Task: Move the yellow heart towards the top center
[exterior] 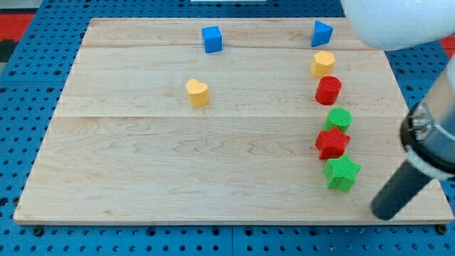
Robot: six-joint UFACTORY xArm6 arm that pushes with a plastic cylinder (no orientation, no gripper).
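The yellow heart point(197, 92) lies on the wooden board point(178, 163), left of centre in the upper half. A blue cube point(212, 39) sits above it near the view's top edge. My tip point(384, 212) is at the board's lower right, just right of the green star point(342, 173) and far from the yellow heart. The rod rises to the upper right from it.
A column of blocks stands on the right: a blue block point(321, 33), a yellow hexagon point(323, 63), a red cylinder point(328, 90), a green round block point(338, 119), a red star point(332, 143). The arm's white body point(398, 21) fills the top right corner.
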